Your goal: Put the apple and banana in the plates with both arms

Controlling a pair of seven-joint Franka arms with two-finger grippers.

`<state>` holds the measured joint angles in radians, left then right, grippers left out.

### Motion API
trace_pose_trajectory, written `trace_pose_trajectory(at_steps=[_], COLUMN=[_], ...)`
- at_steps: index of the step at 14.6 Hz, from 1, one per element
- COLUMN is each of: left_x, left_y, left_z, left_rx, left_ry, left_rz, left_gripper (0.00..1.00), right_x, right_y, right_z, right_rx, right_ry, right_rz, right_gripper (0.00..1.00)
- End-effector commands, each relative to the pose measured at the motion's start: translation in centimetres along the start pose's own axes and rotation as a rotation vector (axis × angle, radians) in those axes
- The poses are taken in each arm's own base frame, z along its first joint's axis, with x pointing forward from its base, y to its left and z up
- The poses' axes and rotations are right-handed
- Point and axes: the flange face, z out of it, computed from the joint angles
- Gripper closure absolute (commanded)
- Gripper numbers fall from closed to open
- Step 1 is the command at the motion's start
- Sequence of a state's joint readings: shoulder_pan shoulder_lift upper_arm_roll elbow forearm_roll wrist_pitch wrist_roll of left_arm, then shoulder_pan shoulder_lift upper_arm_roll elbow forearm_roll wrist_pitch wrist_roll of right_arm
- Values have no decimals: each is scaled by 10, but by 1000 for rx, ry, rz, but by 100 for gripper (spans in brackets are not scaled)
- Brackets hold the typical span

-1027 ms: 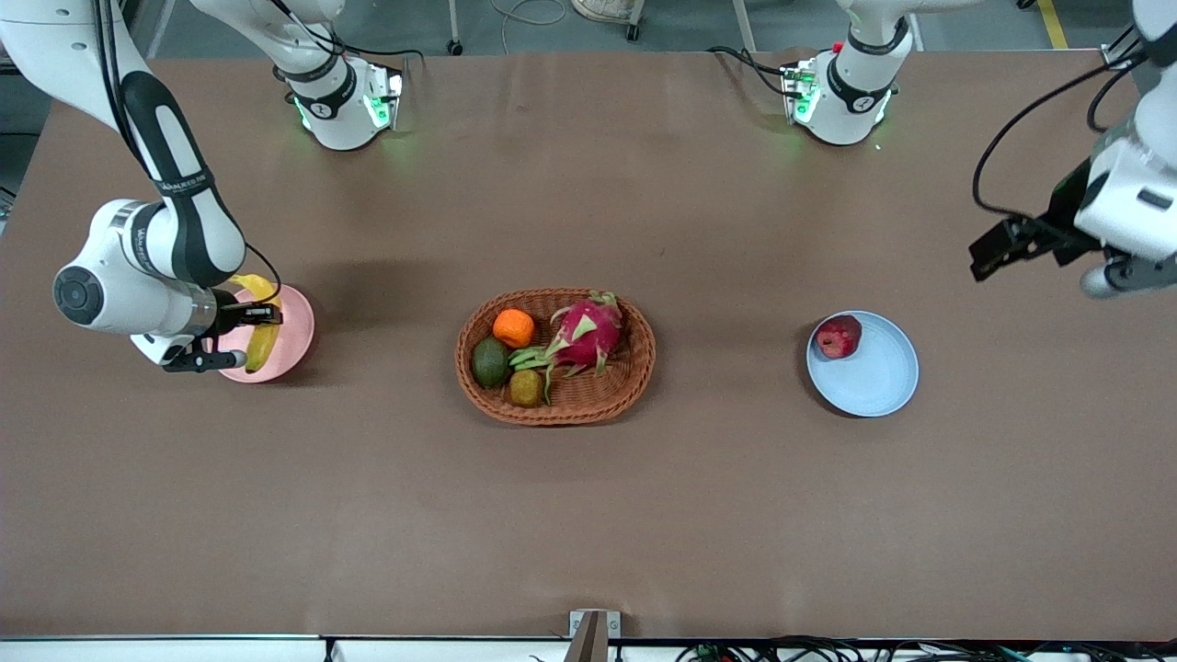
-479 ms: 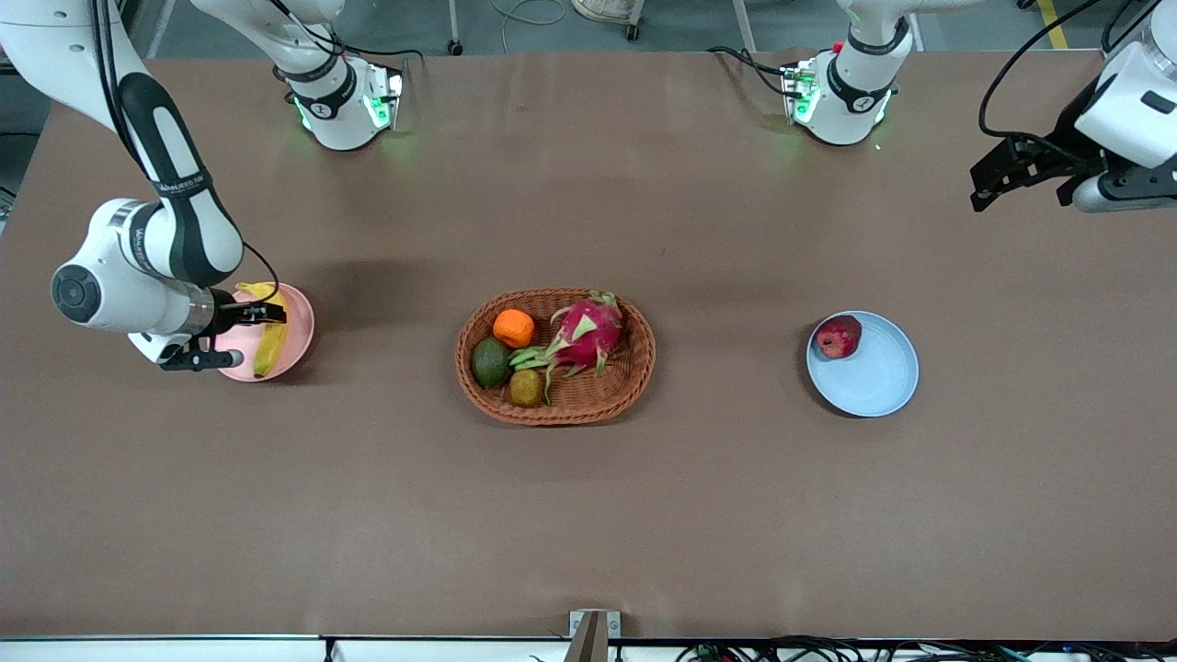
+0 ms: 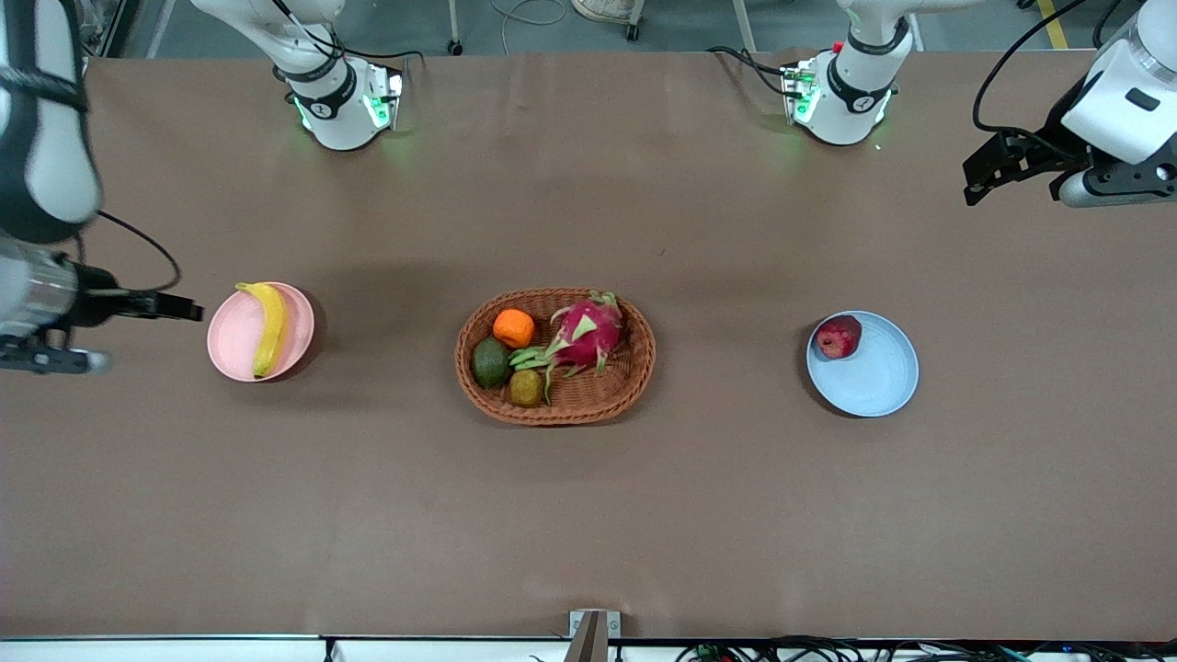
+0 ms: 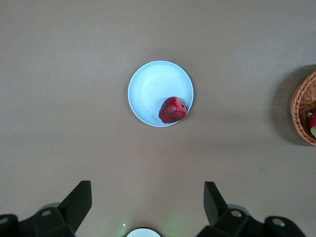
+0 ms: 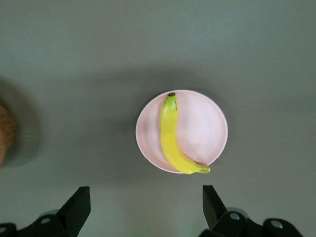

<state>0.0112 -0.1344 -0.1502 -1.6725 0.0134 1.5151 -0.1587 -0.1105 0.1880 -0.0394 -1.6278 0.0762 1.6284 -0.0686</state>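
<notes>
The yellow banana (image 3: 269, 329) lies across the pink plate (image 3: 234, 340), free of any grip. In the right wrist view the banana (image 5: 174, 138) and its plate (image 5: 207, 123) show whole. My right gripper (image 3: 188, 310) hangs open and empty over the table at the right arm's end, beside that plate; its own view shows it (image 5: 145, 210) empty too. The dark red apple (image 3: 839, 336) rests at the rim of the blue plate (image 3: 878, 377), as the left wrist view confirms: apple (image 4: 172, 109), plate (image 4: 150, 89). My left gripper (image 3: 977, 182) waits open, high over bare table.
A brown wicker basket (image 3: 634, 368) stands mid-table between the plates, holding an orange (image 3: 513, 328), a pink dragon fruit (image 3: 586, 333), an avocado (image 3: 490, 361) and a brownish fruit (image 3: 526, 387). Both arm bases (image 3: 345, 101) stand along the table's edge farthest from the front camera.
My right gripper opened, left the banana lying on the pink plate and drew back toward the table's end. The left gripper drifted up and toward its base.
</notes>
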Motion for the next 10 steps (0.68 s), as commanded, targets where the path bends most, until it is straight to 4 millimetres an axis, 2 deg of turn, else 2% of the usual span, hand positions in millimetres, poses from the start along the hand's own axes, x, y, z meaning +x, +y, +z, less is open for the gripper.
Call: trace_pose_trajectory(at_steps=[1,3,4,7,8,10], left_x=[-6,-6,-6,-6,-5,-3], left_y=[1,-1,-2,-2,-2,-1], left_z=[-3,-4,-3,-2,-2,0], left_rx=[3,2,1,2,1,1], left_ry=[-4,-3,-5,-6,-6,-6], left_rz=[19,13,12,10,12,13], left_gripper=[0,0,0,0,0,0], right_x=[-1,-10,-12,-21,-27,-44], right_y=[-6,-8,-11,-14,-20,-33], right_z=[-61,-103,-116,-127,-122,-127], right_rx=[-18,-21,-24,-28,-35,-89], right_ry=[55,128,157,178,172,192], right_rz=[8,-7,-32,-67,-76,-62], right_gripper=[0,0,0,0,0,0])
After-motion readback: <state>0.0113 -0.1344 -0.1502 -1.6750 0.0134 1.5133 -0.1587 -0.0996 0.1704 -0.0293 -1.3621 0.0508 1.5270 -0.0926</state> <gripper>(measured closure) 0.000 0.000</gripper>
